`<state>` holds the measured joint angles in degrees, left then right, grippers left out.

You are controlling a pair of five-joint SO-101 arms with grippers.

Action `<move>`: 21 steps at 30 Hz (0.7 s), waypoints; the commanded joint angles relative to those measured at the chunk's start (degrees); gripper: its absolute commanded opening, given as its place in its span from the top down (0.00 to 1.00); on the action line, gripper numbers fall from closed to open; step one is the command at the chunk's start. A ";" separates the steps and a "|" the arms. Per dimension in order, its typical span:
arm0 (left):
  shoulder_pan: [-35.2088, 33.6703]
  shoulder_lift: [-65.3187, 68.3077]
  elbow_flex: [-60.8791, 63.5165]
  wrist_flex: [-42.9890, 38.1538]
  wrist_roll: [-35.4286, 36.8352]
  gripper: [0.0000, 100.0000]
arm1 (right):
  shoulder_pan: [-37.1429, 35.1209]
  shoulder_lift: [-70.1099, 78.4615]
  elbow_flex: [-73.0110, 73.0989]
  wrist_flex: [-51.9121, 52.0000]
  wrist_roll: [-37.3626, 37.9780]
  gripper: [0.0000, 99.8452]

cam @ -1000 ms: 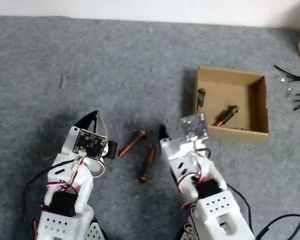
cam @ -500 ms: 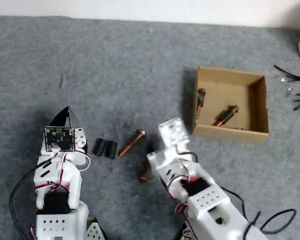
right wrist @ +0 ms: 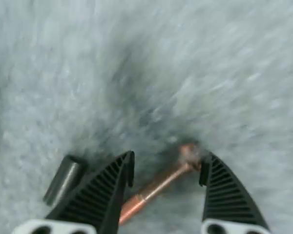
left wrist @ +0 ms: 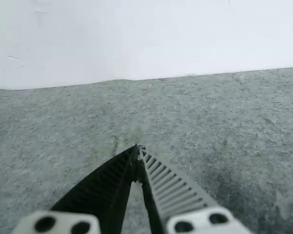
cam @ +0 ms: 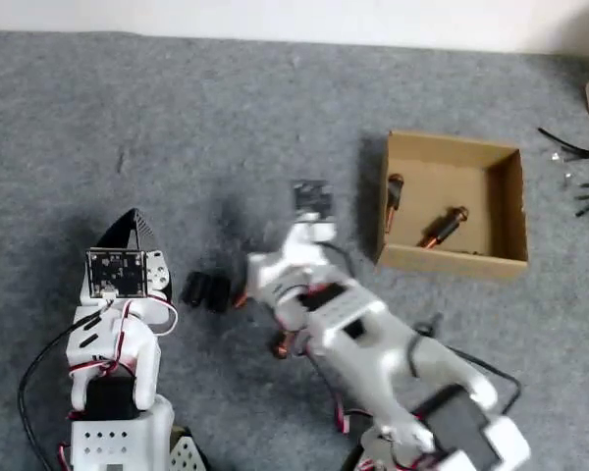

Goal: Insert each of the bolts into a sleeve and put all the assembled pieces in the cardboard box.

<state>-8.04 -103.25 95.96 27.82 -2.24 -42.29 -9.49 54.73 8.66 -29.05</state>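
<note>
Bolt (right wrist: 156, 187) lies between my open right jaws (lower centre); I centre before clenching; left jaws pinched shut.

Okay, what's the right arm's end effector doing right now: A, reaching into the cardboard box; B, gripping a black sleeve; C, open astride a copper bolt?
C: the right wrist view shows the right end effector open and straddling a copper bolt, not closed on it.
</note>
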 commanded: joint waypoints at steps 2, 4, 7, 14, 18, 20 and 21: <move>-0.66 -0.22 1.27 -1.32 0.26 0.99 | -6.46 5.58 -4.44 -0.57 -1.41 0.81; -0.66 -0.22 1.27 -1.32 0.26 0.99 | -6.55 5.93 -4.26 -0.57 -1.49 0.81; -0.66 -0.48 1.27 -1.32 0.26 0.99 | -5.76 5.93 -4.18 -0.57 -1.49 0.81; -0.66 -0.66 1.27 -1.32 0.26 0.99 | -6.11 4.97 -4.53 6.11 -1.32 0.81; -1.01 -0.66 1.27 -1.41 0.26 0.99 | -6.29 -0.75 -4.70 12.70 -1.32 0.81; -1.19 -0.40 1.27 -2.46 0.26 0.99 | -6.37 -4.62 -4.44 12.70 -1.32 0.81; -1.54 -0.31 1.27 -2.81 0.26 0.99 | -6.37 -6.55 -4.44 12.79 -1.32 0.81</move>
<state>-8.40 -103.16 95.96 27.12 -2.24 -47.82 -9.85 50.77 20.53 -29.85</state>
